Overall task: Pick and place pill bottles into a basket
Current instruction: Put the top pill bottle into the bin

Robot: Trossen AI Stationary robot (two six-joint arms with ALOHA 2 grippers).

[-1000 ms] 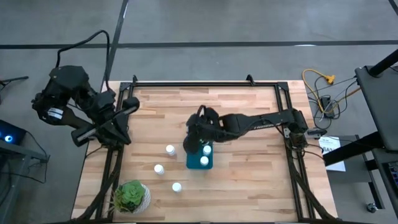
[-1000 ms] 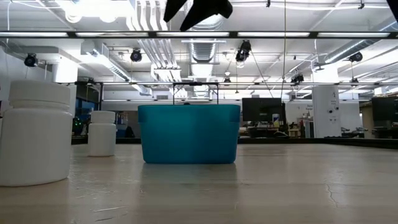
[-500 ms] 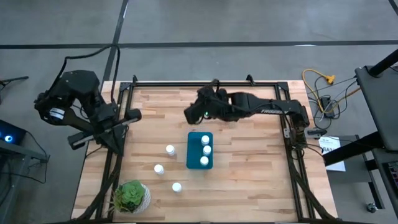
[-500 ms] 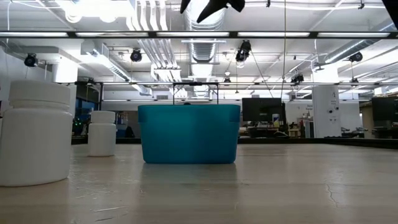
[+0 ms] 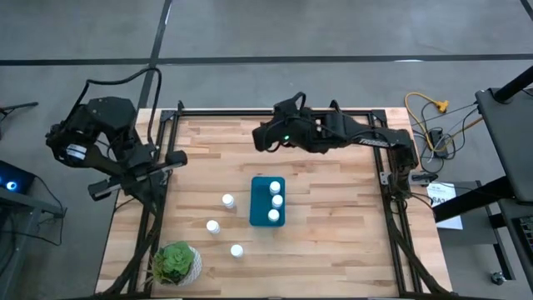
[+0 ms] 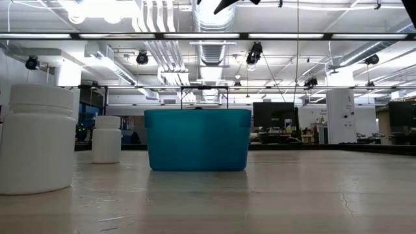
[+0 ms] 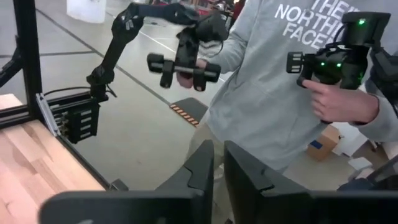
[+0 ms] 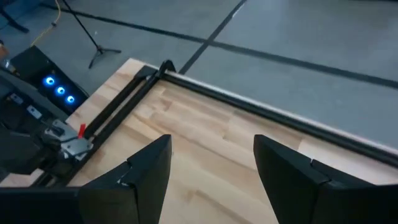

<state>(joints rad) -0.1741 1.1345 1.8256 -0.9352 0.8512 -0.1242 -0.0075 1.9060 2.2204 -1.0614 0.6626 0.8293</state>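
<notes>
At the left edge of the high view, the left gripper [image 5: 173, 157] waits off the table's side, its fingers [image 7: 200, 167] pressed nearly together on nothing. Lower left of centre, three pill bottles [image 5: 227, 200] stand loose on the wooden table [image 5: 333, 233], near a potted plant [image 5: 176, 262]. At centre, the teal basket [image 5: 257, 212] holds three more. Above it, the right gripper [image 5: 260, 138] hovers spread and empty. The bottles look light, rigid and smooth, likely to tip; pinching the body just under the cap seems safest.
</notes>
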